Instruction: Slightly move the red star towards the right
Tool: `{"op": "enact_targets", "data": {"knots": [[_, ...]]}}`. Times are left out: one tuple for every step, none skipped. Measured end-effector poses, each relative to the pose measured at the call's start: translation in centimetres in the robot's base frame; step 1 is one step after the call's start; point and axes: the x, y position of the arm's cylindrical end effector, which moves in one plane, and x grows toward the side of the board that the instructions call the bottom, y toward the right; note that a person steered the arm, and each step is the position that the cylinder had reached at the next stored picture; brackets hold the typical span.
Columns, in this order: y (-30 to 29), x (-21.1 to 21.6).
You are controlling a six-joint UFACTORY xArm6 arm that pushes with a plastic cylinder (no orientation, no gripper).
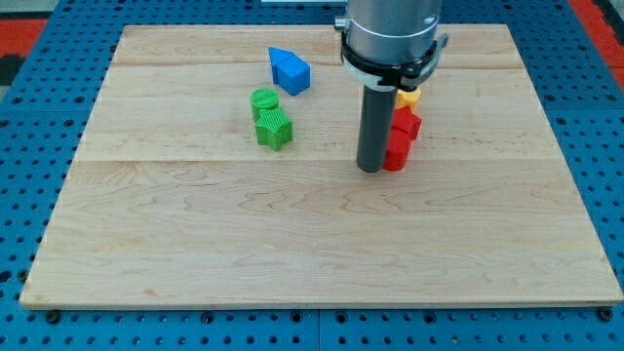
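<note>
my tip (pixel 370 169) | bare rod, grips nothing | beside red round block on view's left

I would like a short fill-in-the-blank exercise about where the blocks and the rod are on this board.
1. My tip stands just to the view's ____ of the red blocks.
2. The yellow block lies toward the view's ____ from the red blocks.
3. The two ____ blocks touch each other.
4. The ____ block lies nearest the view's top.

Missing words: left; top; green; blue
</note>
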Motion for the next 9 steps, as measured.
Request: {"op": "enact_targets", "data": {"knots": [[3.8,0.0],[2.2,1.8],[-3.2,-1.1],[-2.5,-3.5],[-2.0,-5.8],[-0.4,-6.9],[0.3,-6.9],[1.2,-6.9],[1.8,-6.9]]}}
